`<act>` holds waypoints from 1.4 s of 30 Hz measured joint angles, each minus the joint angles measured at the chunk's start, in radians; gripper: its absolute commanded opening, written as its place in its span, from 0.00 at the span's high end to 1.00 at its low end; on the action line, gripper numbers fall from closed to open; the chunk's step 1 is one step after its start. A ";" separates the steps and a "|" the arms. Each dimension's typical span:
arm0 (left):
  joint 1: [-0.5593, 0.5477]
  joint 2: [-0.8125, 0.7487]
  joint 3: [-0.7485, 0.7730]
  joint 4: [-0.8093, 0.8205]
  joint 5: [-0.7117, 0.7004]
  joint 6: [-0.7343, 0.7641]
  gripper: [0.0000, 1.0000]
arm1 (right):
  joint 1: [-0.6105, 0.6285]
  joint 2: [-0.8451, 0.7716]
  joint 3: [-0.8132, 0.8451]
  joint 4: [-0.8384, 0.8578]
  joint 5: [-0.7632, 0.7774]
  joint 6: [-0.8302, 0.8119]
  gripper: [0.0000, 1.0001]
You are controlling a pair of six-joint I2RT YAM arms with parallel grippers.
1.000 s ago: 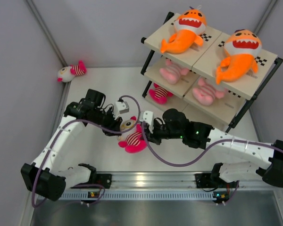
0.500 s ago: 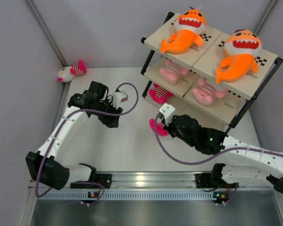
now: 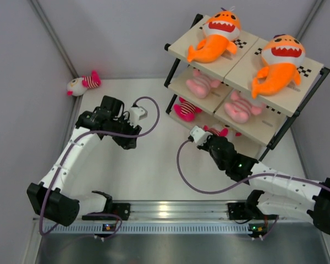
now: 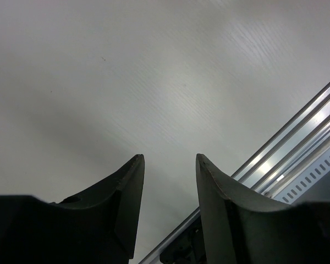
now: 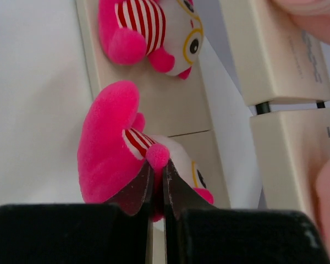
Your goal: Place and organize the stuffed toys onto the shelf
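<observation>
stray striped doll [image 3: 82,84] far left, sharks [image 3: 217,33] atop shelf [image 3: 180,48]

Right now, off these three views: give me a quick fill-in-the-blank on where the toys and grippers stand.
1. Both orange sharks lie on the ___ tier of the shelf.
2. The right gripper is ___ on the held striped doll.
3. The left gripper hangs over the table with its jaws ___ and nothing between them.
4. The stray striped doll lies off the shelf, in the table's far ___ corner.
Missing words: top; shut; open; left.
</observation>
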 measured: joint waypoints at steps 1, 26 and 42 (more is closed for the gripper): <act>0.000 -0.002 0.000 0.000 -0.002 0.000 0.52 | -0.031 0.019 -0.028 0.025 -0.019 -0.023 1.00; 0.000 -0.051 -0.028 -0.002 -0.015 0.021 0.51 | -0.410 0.229 -0.096 0.172 -0.608 -0.135 0.93; 0.000 -0.034 -0.030 -0.002 -0.011 0.030 0.51 | -0.385 0.095 -0.092 0.088 -0.539 -0.132 0.48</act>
